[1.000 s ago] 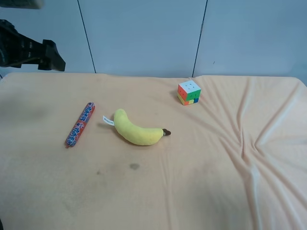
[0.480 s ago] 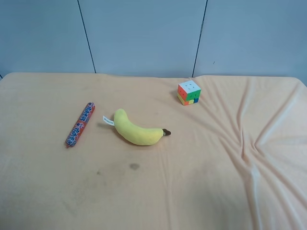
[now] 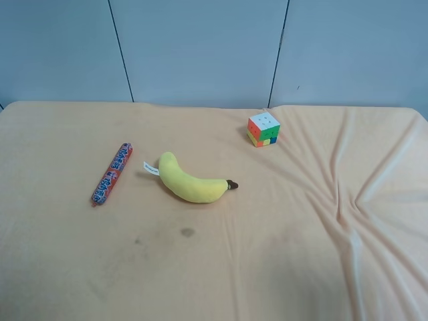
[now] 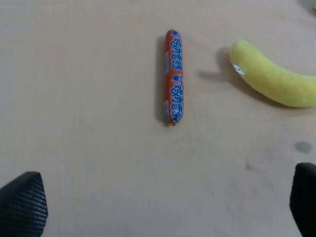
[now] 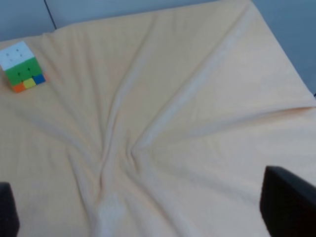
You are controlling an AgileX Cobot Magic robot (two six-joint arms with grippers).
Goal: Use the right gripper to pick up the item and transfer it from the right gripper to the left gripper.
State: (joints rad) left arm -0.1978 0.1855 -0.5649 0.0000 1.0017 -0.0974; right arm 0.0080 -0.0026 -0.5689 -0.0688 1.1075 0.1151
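The item point(image 3: 112, 173), a slim red stick with blue-white prints, lies flat on the peach cloth, left of the yellow plush banana point(image 3: 194, 182). No arm shows in the exterior high view. In the left wrist view the item point(image 4: 174, 76) lies well ahead of my left gripper point(image 4: 163, 200), whose black fingertips point(image 4: 22, 202) stand wide apart and open over bare cloth. My right gripper point(image 5: 143, 202) is open too, with only wrinkled cloth between its fingertips point(image 5: 289, 205). The item is not in the right wrist view.
A multicoloured puzzle cube point(image 3: 263, 128) stands toward the back of the table, also seen as the cube point(image 5: 20, 66) in the right wrist view. The banana point(image 4: 271, 76) lies beside the item. The cloth point(image 3: 348, 200) is creased into folds at the right. A grey wall runs behind.
The black arm at the exterior high view's upper left has withdrawn out of the picture. The item, banana and cube have not moved.
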